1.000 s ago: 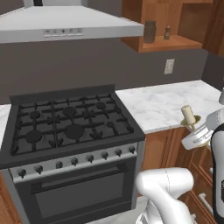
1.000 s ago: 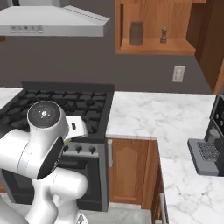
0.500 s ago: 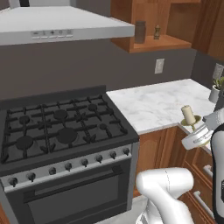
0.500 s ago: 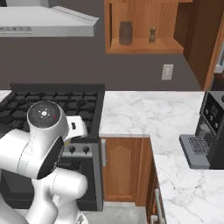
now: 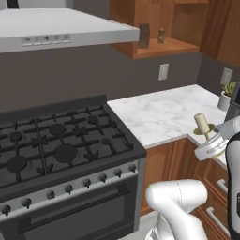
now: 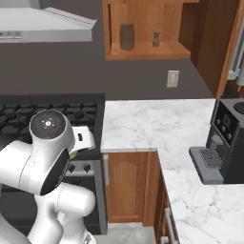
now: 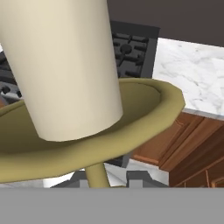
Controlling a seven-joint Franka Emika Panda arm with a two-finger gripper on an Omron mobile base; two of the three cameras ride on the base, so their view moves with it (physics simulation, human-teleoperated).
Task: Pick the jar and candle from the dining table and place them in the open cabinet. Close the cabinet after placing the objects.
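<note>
Kitchen wall dead ahead, dark grey behind a black gas range with a steel hood hanging over it; to the range's right a white marble counter runs into the corner, with a wall outlet above it and a black coffee machine parked at the far end in the right base view; a small potted plant sits by the corner in the left base view. Up high, the cabinet stands open, warm brown wood, its door swung out to the right; on its shelf the jar is already in place, grey and upright, with a small dark pepper-mill figure well apart to its right. And the candle is in the air; in the left base view it rides upright at the right edge, over the counter's front edge, cream pillar on its brass dish, carried on the white arm. Hand view puts us close beside and slightly above it; the cream pillar looms large, the gold dish spreads across the frame, and the thin stem drops between the gripper tips; jaws drawn close, pinching that stem; range and marble show behind.
</note>
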